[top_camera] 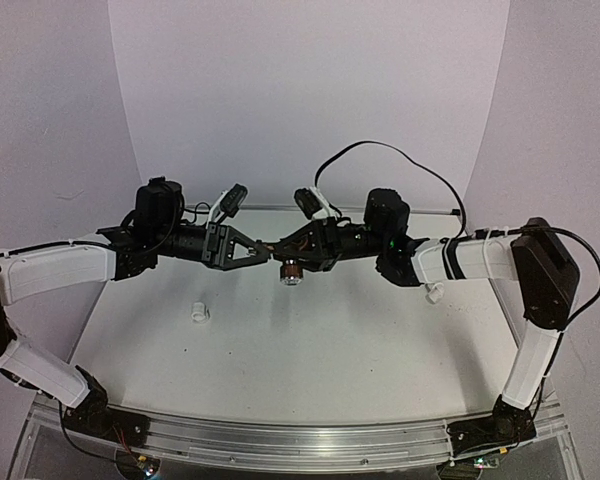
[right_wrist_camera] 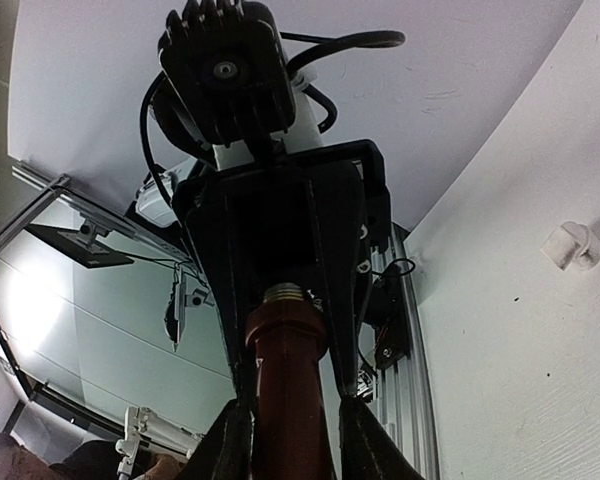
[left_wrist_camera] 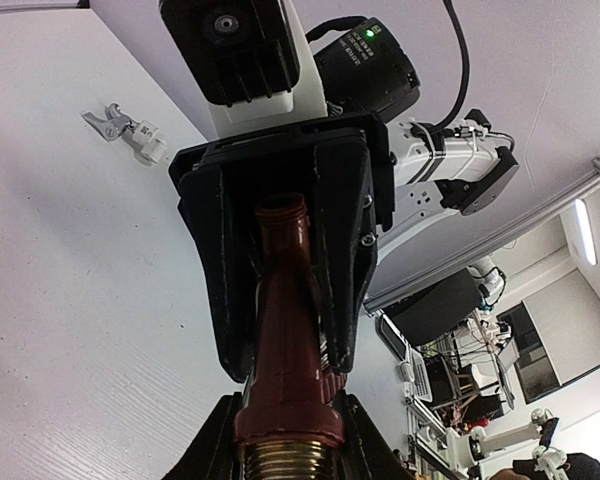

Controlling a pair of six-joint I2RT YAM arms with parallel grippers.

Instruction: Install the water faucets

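A dark reddish-brown water faucet (top_camera: 277, 251) hangs level in the air above the table's middle, its silvery round knob (top_camera: 292, 273) pointing down. My left gripper (top_camera: 264, 253) is shut on one end of it, near the brass thread (left_wrist_camera: 283, 462). My right gripper (top_camera: 283, 247) comes from the opposite side, its fingers pressed against the faucet's red body (right_wrist_camera: 288, 370). The two grippers meet tip to tip. A small chrome faucet with a T-shaped handle (left_wrist_camera: 108, 122) lies on the table in a white fitting (left_wrist_camera: 148, 143).
A short white pipe fitting (top_camera: 200, 312) stands on the table (top_camera: 310, 350) left of centre, also seen in the right wrist view (right_wrist_camera: 572, 244). A metal rail (top_camera: 300, 435) runs along the near edge. Curved white walls close the back and sides.
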